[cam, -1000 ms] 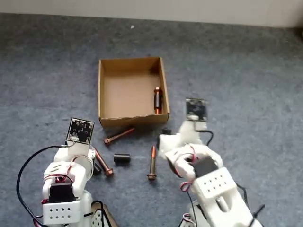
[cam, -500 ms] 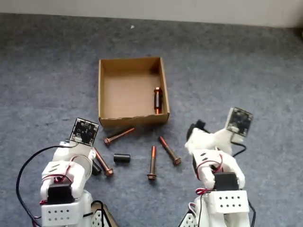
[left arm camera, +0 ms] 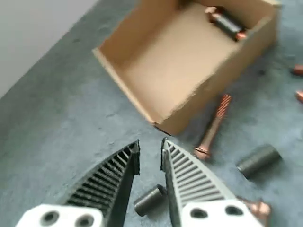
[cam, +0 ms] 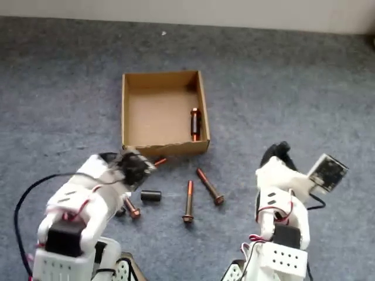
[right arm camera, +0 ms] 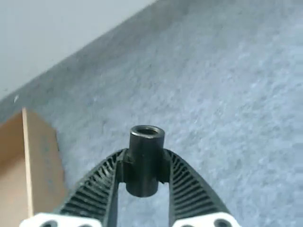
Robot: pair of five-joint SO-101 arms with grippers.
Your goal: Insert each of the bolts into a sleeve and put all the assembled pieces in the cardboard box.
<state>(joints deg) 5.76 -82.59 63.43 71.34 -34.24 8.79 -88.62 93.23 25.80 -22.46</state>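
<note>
Right gripper (right arm camera: 144, 161) pinching a black sleeve (right arm camera: 146, 139), left gripper (left arm camera: 150, 152) slightly parted near the cardboard box (left arm camera: 210, 99)

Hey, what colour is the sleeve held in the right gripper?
Black. The short cylindrical sleeve shows best in the right wrist view.

A cardboard box (cam: 124, 111) sits open on the grey carpet (cam: 304, 88). One assembled piece (cam: 195, 124) lies inside along the wall on the right arm's side. Just before the box's near wall, the left end effector (cam: 136, 167) hangs over a first bolt (cam: 159, 161), only one end of which shows. Farther out from that wall lie a black sleeve (cam: 151, 196), a second bolt (cam: 132, 209), a third bolt (cam: 188, 201) and a fourth bolt (cam: 210, 186). The right end effector (cam: 279, 154) is well apart from the box.
</note>
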